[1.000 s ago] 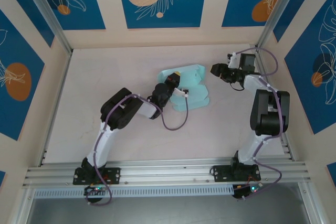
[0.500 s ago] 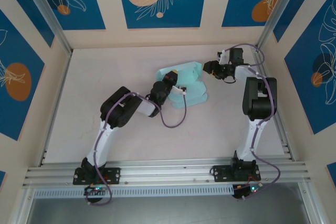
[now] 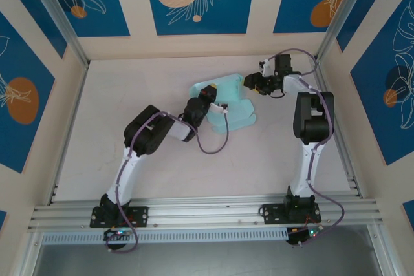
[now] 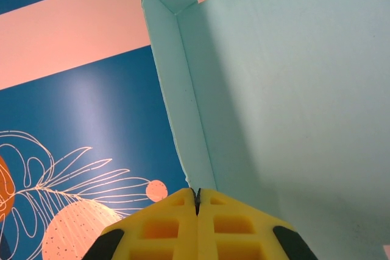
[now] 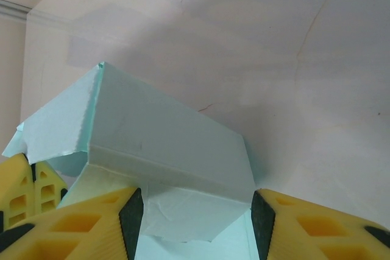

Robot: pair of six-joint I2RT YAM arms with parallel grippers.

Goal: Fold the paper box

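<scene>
1. Slightly shifted since a second ago, the left gripper (image 3: 212, 92) sits at the near-left part of the pale light-blue card paper box (image 3: 236, 105), which has slid a little leftward with it on the pale table (image 3: 129, 95).
2. In the left wrist view, this gripper's (image 4: 197, 198) yellow jaws are pressed fully together. A raised side wall of the paper box (image 4: 292, 89) runs straight into their seam, so they appear to pinch the card.
3. At the paper box's far-right corner, the right gripper (image 3: 250, 82) has edged in from slightly farther right.
4. Its wrist view shows the right gripper (image 5: 194, 208) with jaws about half spread, the folded panel of the paper box (image 5: 164, 144) just ahead of and between them; nothing is clamped.
5. My reading: one side is braced while the other prepares to press a flap, so folding is mid-way.
6. Hidden: the tabs beneath the left arm, and whether the right fingertips touch card.
</scene>
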